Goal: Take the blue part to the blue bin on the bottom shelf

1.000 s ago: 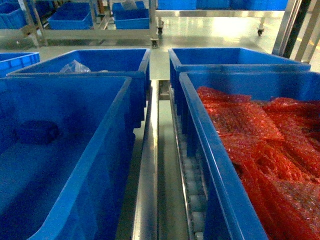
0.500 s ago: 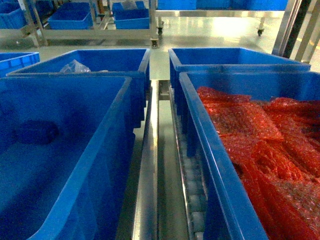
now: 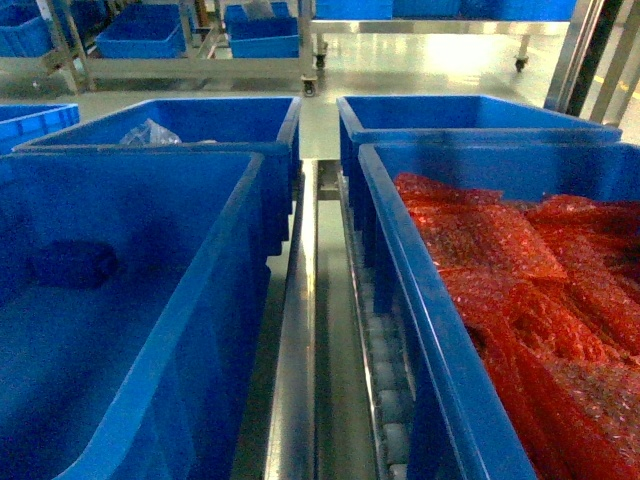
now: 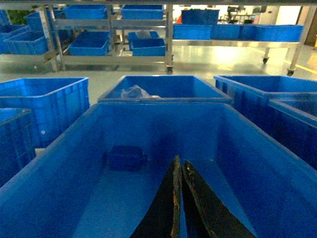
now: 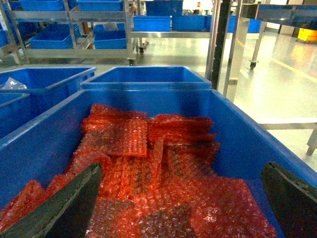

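Observation:
The blue part (image 3: 75, 265) lies on the floor of the blue bin (image 3: 150, 205), near its far left wall. In the left wrist view the blue part (image 4: 126, 157) sits ahead and to the left of my left gripper (image 4: 181, 161), which hovers inside the blue bin (image 4: 163, 124) with its black fingers pressed together and nothing between them. My right gripper (image 5: 182, 171) is open above a crate of red bubble-wrap packs (image 5: 148, 163). The bottom shelf (image 3: 385, 380) shows its white rollers between the two crates. Neither gripper appears in the head view.
The crate with red bubble-wrap packs (image 3: 520, 280) stands right of the blue bin, with a steel rail (image 3: 295, 350) between them. Two more blue crates (image 3: 200, 120) (image 3: 450, 112) stand behind. Racks with blue crates (image 4: 99, 42) line the far side of the floor.

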Controlling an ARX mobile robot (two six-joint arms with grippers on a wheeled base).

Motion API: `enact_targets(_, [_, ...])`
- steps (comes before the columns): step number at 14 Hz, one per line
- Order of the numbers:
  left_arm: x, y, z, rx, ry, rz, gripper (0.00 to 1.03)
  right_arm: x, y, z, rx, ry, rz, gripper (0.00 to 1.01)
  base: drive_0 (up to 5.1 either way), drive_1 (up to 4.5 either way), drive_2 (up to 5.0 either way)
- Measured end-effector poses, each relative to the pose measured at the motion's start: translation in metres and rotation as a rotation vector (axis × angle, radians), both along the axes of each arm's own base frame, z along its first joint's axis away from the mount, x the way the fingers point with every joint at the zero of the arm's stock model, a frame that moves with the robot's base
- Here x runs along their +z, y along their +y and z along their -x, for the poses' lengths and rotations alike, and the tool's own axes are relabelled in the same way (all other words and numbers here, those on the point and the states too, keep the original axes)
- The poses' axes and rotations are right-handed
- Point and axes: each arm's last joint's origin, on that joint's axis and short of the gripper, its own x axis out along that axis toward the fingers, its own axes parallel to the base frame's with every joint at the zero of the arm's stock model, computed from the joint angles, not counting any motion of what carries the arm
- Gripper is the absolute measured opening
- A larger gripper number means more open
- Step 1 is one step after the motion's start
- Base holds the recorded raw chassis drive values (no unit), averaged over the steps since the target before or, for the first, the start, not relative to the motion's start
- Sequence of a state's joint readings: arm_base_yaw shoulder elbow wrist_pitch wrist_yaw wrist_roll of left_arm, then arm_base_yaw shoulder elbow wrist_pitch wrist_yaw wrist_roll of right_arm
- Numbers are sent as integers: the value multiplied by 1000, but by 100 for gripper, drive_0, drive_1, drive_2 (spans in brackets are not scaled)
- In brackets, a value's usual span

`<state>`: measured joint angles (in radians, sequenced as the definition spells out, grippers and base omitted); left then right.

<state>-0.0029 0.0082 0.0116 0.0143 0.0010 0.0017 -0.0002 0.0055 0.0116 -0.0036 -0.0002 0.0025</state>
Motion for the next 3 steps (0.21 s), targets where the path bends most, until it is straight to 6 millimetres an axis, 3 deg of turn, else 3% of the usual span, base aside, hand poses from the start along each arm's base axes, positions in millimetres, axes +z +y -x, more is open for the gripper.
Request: enact_targets(3, [-1, 0, 0, 1, 14, 1, 2, 0, 0, 0, 0, 2, 0, 98, 0, 0, 0])
